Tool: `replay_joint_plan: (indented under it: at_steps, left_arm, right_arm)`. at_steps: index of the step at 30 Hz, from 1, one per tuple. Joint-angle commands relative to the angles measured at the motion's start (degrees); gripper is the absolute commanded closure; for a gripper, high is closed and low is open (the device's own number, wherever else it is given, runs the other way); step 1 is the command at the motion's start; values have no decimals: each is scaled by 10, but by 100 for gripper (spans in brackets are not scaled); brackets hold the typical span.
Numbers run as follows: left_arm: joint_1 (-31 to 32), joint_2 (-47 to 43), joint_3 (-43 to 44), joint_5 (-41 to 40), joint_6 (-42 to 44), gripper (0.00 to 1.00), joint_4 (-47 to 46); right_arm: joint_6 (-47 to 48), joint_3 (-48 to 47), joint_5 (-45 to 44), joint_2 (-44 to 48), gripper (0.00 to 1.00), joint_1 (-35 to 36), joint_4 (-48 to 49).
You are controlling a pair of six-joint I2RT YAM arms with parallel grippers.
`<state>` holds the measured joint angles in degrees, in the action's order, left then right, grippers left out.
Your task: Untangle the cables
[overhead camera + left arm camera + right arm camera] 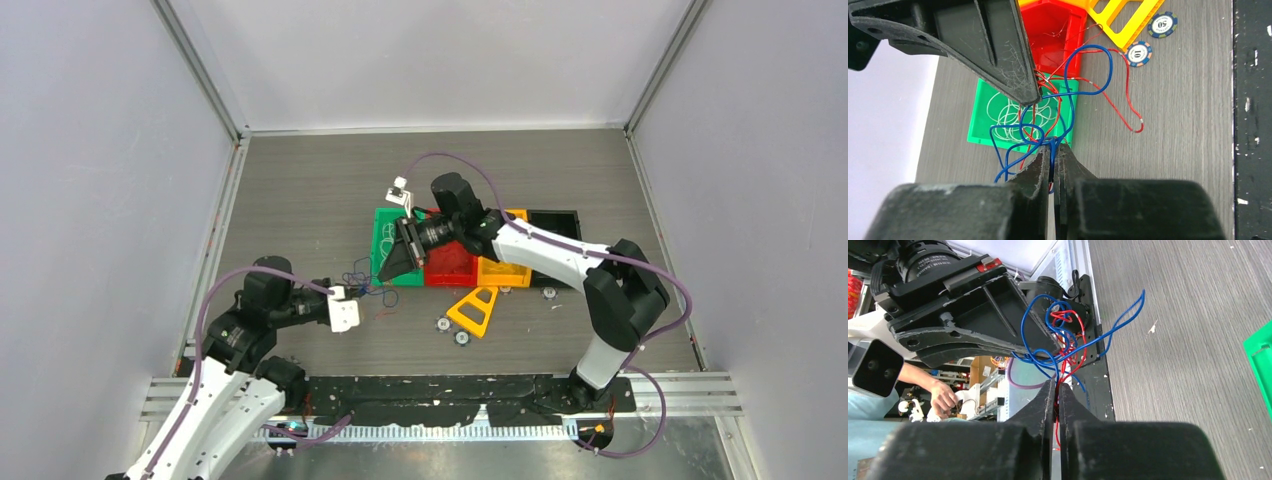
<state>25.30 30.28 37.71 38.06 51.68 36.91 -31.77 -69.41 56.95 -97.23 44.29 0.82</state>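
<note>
Red and blue cables (362, 280) hang tangled between my two grippers, just left of the trays. My left gripper (367, 296) is shut on the blue cable (1052, 150), with a red strand in the same pinch. My right gripper (388, 272) is shut on the red cable (1057, 390). In the left wrist view the right gripper's finger (1013, 75) sits over the knot, and a red cable (1128, 100) trails onto the table. A white cable (1008, 112) lies coiled in the green tray (980, 132). No yellow cable shows.
Green (381, 222), red (450, 265), orange (500, 272) and black (556, 225) trays sit mid-table. A yellow triangular frame (475, 310) and several poker chips (442, 324) lie in front of them. A small white camera mount sits on my right arm.
</note>
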Motion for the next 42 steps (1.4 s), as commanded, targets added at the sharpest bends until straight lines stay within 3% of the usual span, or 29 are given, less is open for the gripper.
replay_joint_plan:
  at_steps: [1, 2, 3, 5, 8, 15, 20, 24, 28, 30, 34, 42]
  left_arm:
    - [3, -13, -12, -13, 9, 87, -30]
    - [2, -13, -15, -17, 9, 81, -30]
    - [3, -12, -16, -19, 8, 64, -28]
    - [3, -10, -13, -19, 2, 42, -23]
    - [3, -5, -7, -13, -3, 32, -15]
    - [6, 9, 12, -7, -21, 33, -22]
    - [8, -4, 15, -29, -24, 28, -18]
    - [8, -8, 32, -44, 36, 30, 90]
    - [8, -10, 56, 2, 79, 30, 211]
    - [8, -23, 59, 19, 48, 30, 202]
    - [8, -38, 49, 19, -75, 31, 87]
    - [8, 43, 100, 34, -183, 30, 25]
  right_arm:
    - [-11, 5, 20, 29, 94, 5, 53]
    - [-8, 7, 20, 35, 94, 4, 54]
    - [-6, 9, 19, 38, 94, 4, 54]
    - [1, 13, 13, 52, 95, 4, 54]
    - [3, 15, 12, 60, 95, 4, 54]
    - [40, 14, -4, 64, 94, 4, 13]
    - [71, 16, -17, 63, 95, 5, -29]
    - [83, 28, -19, 88, 94, -1, -38]
    - [89, 36, -20, 105, 95, -20, -45]
    - [102, 36, -23, 105, 95, -25, -59]
    - [104, 41, -23, 102, 95, -21, -63]
    - [135, 32, -39, 104, 95, -9, -90]
